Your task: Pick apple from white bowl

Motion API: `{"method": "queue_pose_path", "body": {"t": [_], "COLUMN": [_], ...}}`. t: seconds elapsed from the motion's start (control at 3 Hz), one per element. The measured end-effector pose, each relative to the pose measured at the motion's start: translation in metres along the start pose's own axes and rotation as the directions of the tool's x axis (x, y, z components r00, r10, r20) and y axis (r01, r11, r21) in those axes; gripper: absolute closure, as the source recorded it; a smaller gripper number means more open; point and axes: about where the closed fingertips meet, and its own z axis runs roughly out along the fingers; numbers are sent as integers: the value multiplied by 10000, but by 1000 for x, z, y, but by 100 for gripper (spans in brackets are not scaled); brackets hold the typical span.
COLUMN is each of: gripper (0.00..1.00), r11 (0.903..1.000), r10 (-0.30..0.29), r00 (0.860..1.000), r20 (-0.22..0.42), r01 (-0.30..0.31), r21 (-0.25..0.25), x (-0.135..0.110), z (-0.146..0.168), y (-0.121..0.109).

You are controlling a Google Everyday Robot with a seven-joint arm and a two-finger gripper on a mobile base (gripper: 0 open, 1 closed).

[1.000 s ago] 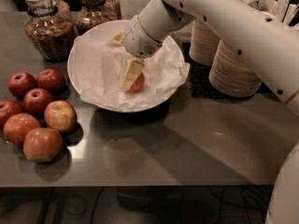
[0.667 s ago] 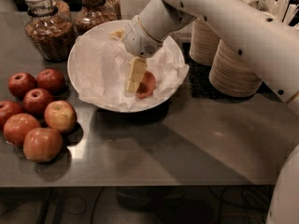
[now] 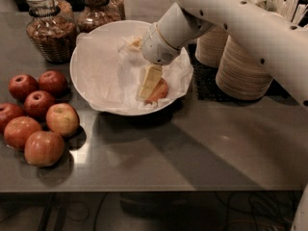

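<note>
White tubular arm (image 3: 250, 28), small dark screw holes, rounded wrist (image 3: 163, 44), pale cream end effector (image 3: 150, 83) in the white bowl (image 3: 78, 81)

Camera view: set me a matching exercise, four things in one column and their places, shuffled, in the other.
Things:
1. apple
2. gripper
3. jars
4. stacked bowls

Places:
A. behind the white bowl, toward the left
B. right of the white bowl
C. inside the white bowl, near its right rim
D. lowered into the white bowl, just left of the apple

Pairs: 1-C, 2-D, 3-A, 4-B.
</note>
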Motion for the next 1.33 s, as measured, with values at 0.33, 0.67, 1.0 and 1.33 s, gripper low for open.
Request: {"method": "queue_pose_path", "body": {"t": [0.33, 0.67, 1.0, 1.33], "gripper": [40, 40, 20, 0], "r11": [9973, 9929, 9911, 9911], "r10": [673, 1034, 1126, 1125], "r00": [9971, 9928, 9913, 9913], "r20": [-346, -602, -689, -689], "r01": [-661, -994, -1071, -1070], "r21": [327, 655, 791, 790], "x": [29, 44, 49, 49], "z": [-12, -26, -32, -32], "y": [12, 19, 20, 20]}}
